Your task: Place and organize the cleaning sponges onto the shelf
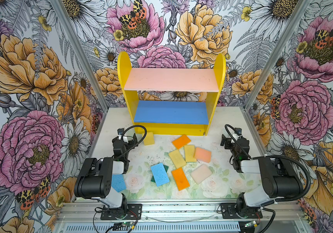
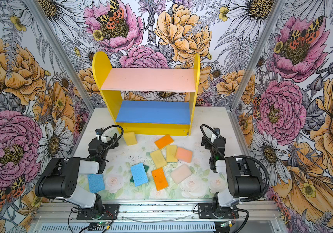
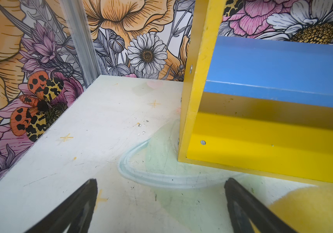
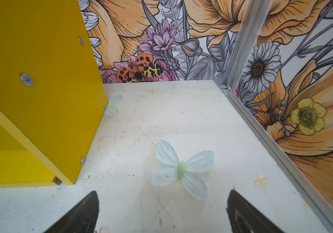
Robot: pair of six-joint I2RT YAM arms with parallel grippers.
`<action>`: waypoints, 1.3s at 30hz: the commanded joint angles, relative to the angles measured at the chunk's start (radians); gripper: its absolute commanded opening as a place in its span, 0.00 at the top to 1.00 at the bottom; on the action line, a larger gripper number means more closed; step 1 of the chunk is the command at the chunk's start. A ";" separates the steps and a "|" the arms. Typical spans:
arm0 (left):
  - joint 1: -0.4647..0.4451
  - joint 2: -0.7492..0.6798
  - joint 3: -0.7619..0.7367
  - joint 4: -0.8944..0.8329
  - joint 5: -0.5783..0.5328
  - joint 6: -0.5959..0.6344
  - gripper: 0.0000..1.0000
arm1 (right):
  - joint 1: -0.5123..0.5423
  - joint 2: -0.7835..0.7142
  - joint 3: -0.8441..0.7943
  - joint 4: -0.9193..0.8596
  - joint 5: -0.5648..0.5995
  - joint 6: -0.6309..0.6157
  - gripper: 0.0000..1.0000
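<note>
Top views: shelf [image 1: 122, 66] is bare. Pink board [image 1: 171, 79] and blue board [image 1: 171, 112] carry nothing. I'd call it zero done, all ten sponges [image 1: 177, 158] left to place.
- They're all on the table [image 1: 117, 119] in front of the shelf.
- Yellow sponge [image 1: 148, 138] sits just off the shelf's left foot. Can't tell if it leans on it.
- Mid cluster: orange sponge [image 1: 181, 141], two more yellows, peach sponge [image 1: 202, 155], touching or overlapping.
- Nearer the arm bases: blue sponge [image 1: 160, 174] lies over the green sponge [image 1: 165, 167], with second orange [image 1: 180, 179] and cream sponge [image 1: 201, 173] beside it.
- Second blue [image 2: 96, 183] is half hidden under the left arm.
- They look like flat, porous foam slabs with rounded corners. Probably squashy under a pinch.
- Left gripper [image 1: 132, 139] is near the shelf's left front corner and right gripper [image 1: 223, 141] near the right one. Both are well apart from the cluster.

Left wrist: left gripper [image 3: 161, 180] has its jaws spread wide with nothing between them, only bare table. The yellow sponge [image 3: 313, 209] is just beside one finger [image 3: 242, 201], not gripped. What shows of the blue board [image 3: 282, 70] is bare.

Right wrist: right gripper [image 4: 163, 192] also has its jaws spread and empty, over bare table with a printed butterfly [image 4: 181, 169]. The shelf's side panel [image 4: 40, 90] is near. No sponge in this view.
</note>
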 commanded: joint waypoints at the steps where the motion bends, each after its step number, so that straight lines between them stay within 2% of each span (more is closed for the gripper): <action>1: -0.004 -0.034 0.050 -0.078 -0.020 -0.004 0.01 | 0.005 -0.012 0.007 0.024 0.024 0.011 0.04; 3: -0.020 -0.082 0.110 -0.219 -0.048 0.010 0.01 | 0.003 -0.058 0.000 0.006 0.071 0.033 0.04; 6: -0.072 -0.164 0.201 -0.419 -0.177 0.025 0.01 | 0.003 -0.154 0.024 -0.124 0.103 0.039 0.04; 9: -0.113 -0.240 0.255 -0.533 -0.248 -0.029 0.01 | -0.001 -0.257 0.116 -0.383 0.149 0.121 0.03; 12: -0.165 -0.313 0.293 -0.617 -0.289 -0.061 0.01 | -0.008 -0.314 0.218 -0.597 0.095 0.210 0.03; 17: -0.234 -0.417 0.418 -0.896 -0.311 -0.190 0.01 | -0.008 -0.387 0.347 -0.861 -0.052 0.284 0.04; 20: -0.284 -0.511 0.411 -0.940 -0.300 -0.251 0.01 | -0.006 -0.440 0.391 -0.966 -0.132 0.311 0.04; 24: -0.324 -0.617 0.403 -1.005 -0.173 -0.337 0.01 | -0.002 -0.482 0.454 -1.100 -0.242 0.343 0.07; 28: -0.325 -0.614 0.483 -1.196 -0.006 -0.417 0.01 | 0.023 -0.473 0.522 -1.229 -0.323 0.370 0.07; 31: -0.336 -0.613 0.486 -1.240 0.137 -0.455 0.01 | 0.065 -0.448 0.571 -1.329 -0.367 0.377 0.07; 33: -0.355 -0.619 0.470 -1.244 0.198 -0.484 0.01 | 0.110 -0.438 0.603 -1.407 -0.360 0.358 0.06; 39: -0.431 -0.622 0.417 -1.264 0.254 -0.551 0.01 | 0.214 -0.416 0.656 -1.631 -0.304 0.330 0.05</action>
